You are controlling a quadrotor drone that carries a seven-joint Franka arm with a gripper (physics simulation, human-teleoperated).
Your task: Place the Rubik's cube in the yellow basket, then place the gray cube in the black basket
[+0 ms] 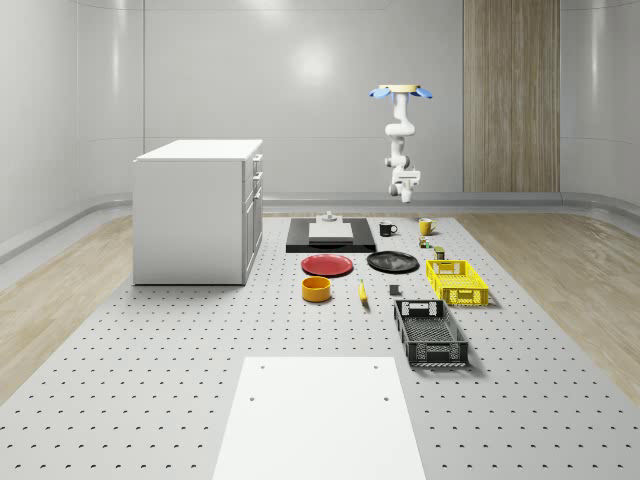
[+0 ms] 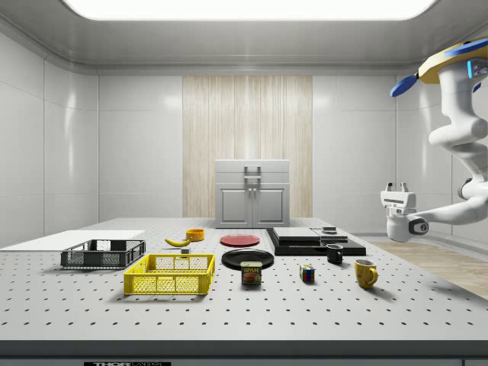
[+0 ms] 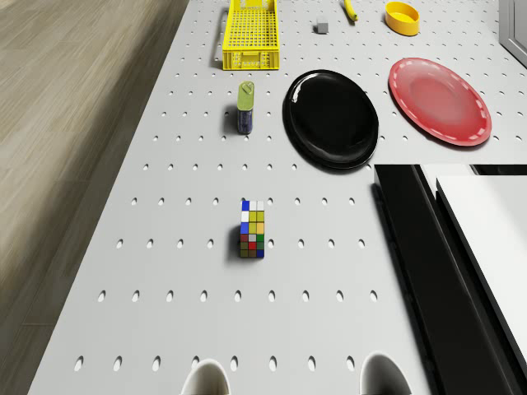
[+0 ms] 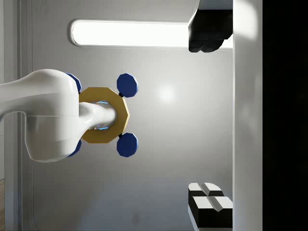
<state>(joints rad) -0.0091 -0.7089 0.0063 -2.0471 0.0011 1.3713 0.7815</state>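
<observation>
Pale gray perforated tabletop in a white-walled room, described across the side view from left to right. A black basket (image 2: 103,254) sits farthest left, and the yellow basket (image 2: 169,274) stands just beside it, nearer the camera. A small gray cube (image 3: 321,26) lies near the yellow basket's end.

Past a tin can (image 2: 251,272), the Rubik's cube (image 2: 307,273) rests alone on bare table, with the yellow basket at its nine o'clock and a yellow mug (image 2: 365,272) at its three o'clock.

At the cube's two o'clock, well above the table, the gripper (image 2: 398,186) hangs under the hovering drone (image 2: 457,65). It is turned fingertips-up and its jaws are wide apart with nothing between them.

The Rubik's cube is probably light, rigid and slick-faced. A pinch across two opposite flat sides at mid-height should hold best. Corners may slip or twist a layer.
</observation>
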